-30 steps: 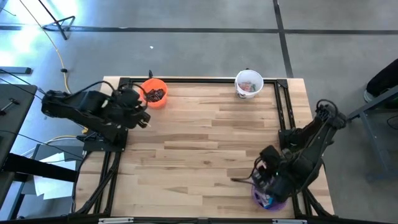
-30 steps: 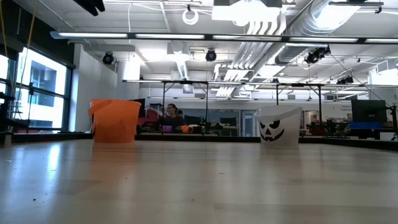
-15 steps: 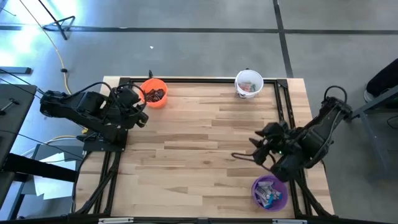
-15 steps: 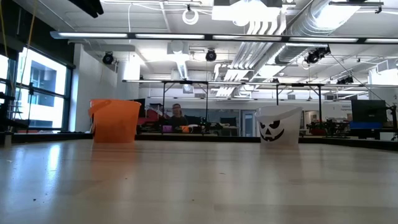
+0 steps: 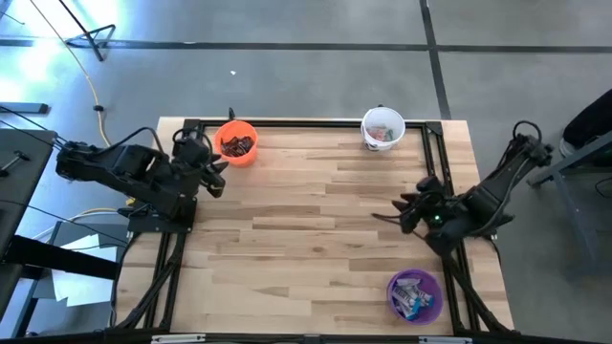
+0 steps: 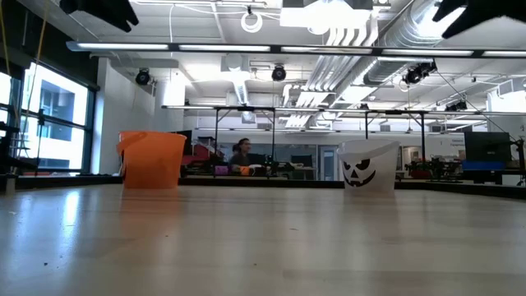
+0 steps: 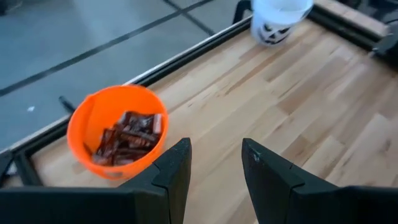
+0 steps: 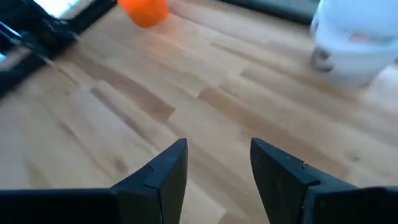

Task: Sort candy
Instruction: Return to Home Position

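Candy lies in three cups. Dark brown pieces (image 7: 127, 138) fill the orange cup (image 5: 236, 142) at the far left. Reddish pieces (image 5: 383, 135) sit in the white cup (image 5: 382, 127) at the far right. Blue-and-white pieces (image 5: 412, 299) lie in the purple cup (image 5: 414, 294) at the near right. My left gripper (image 5: 218, 172) hovers open just near of the orange cup, nothing between its fingers (image 7: 174, 168). My right gripper (image 5: 403, 200) hangs open above bare wood, between the white and purple cups, and is also empty (image 8: 214, 168).
A black metal frame (image 5: 435, 162) runs along the table's far, left and right edges. In the low view the orange cup (image 6: 152, 160) and the white cup (image 6: 368, 166) stand at the far edge, with bare wood (image 5: 306, 220) across the table's middle. A person (image 6: 243, 153) shows far behind.
My right gripper has risen out from over the purple cup and swung toward the far edge, and the arm has drawn back toward the table's right edge, turning as it went. My left gripper has stayed about where it was. Both have stayed open.
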Controlling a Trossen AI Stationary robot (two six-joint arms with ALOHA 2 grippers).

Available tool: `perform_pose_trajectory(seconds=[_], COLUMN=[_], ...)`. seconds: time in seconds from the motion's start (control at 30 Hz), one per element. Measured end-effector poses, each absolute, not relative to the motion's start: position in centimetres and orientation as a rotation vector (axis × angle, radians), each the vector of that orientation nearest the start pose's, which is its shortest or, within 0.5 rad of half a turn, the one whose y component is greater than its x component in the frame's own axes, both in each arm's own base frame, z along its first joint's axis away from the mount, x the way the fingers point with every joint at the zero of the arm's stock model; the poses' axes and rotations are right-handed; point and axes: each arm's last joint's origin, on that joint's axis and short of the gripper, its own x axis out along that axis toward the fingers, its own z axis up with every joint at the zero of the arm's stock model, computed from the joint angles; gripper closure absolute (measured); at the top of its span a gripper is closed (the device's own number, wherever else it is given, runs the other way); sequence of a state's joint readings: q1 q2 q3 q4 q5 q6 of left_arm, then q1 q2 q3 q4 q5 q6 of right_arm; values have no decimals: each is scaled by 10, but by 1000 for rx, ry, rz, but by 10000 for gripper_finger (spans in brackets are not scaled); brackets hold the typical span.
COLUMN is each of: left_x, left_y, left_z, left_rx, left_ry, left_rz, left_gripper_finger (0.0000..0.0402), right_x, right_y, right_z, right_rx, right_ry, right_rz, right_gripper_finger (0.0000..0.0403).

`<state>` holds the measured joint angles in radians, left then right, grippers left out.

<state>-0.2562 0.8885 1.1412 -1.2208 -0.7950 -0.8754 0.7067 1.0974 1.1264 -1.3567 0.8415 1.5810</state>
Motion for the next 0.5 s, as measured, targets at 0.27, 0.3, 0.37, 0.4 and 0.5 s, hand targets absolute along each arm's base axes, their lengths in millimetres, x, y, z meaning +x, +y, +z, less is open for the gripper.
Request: perform_pose_trajectory(seconds=[0.27, 0.3, 0.37, 0.4, 0.5], left_x=[133, 133, 133, 133, 131], left_y=[-13, -13, -13, -13, -13], left_z=[361, 361, 361, 362, 362], left_rx=[-264, -270, -275, -274, -284], left_ry=[512, 510, 505, 502, 488], left_rz=[742, 744, 747, 751, 760], left_gripper_finger=[271, 271, 271, 271, 271], right_x=[113, 112, 111, 110, 105], right_y=[74, 74, 72, 71, 66], right_z=[287, 284, 278, 275, 266], right_rx=[723, 703, 639, 608, 572], right_ry=[298, 276, 248, 239, 212], right_rz=[-546, -519, -470, -450, -411], right_gripper_finger=[234, 234, 234, 234, 234])
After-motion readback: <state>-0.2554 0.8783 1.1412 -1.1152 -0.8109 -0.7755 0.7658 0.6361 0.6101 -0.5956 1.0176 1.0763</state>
